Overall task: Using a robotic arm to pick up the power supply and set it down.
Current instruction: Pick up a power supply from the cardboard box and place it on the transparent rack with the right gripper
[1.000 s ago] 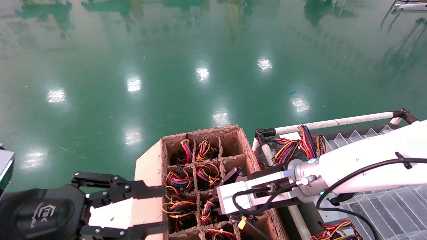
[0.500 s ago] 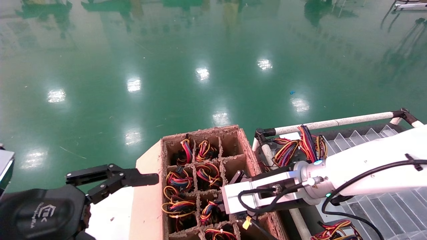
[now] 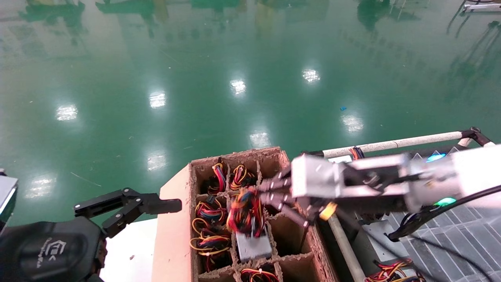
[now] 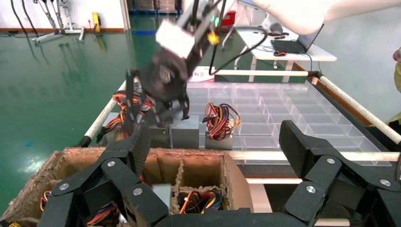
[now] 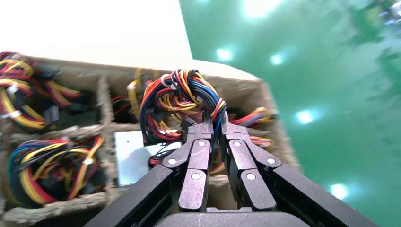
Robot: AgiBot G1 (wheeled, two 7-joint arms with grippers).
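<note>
The power supply (image 3: pixel 253 246), a small grey metal box, hangs by its tied bundle of red, yellow and blue wires (image 3: pixel 244 209) over the middle cells of the divided cardboard box (image 3: pixel 287 166). My right gripper (image 5: pixel 216 125) is shut on that wire bundle (image 5: pixel 182 97), and the grey box (image 5: pixel 130 156) dangles below it. In the head view the right gripper (image 3: pixel 270 192) reaches in from the right, blurred. My left gripper (image 4: pixel 215 142) is open and holds nothing. It sits beside the carton's near left side, and one of its fingers (image 3: pixel 156 205) shows in the head view.
Other cells of the carton hold more wire bundles (image 3: pixel 207 213). Right of it, behind a white rail (image 3: pixel 391 144), is a clear compartment tray (image 4: pixel 283 113) with several grey power supplies (image 4: pixel 220 123) at its near end. Green floor lies beyond.
My right gripper has risen, pulling the power supply up out of its cell by the wires. The left gripper's upper finger has swung up and outward; the arm has stayed in place.
</note>
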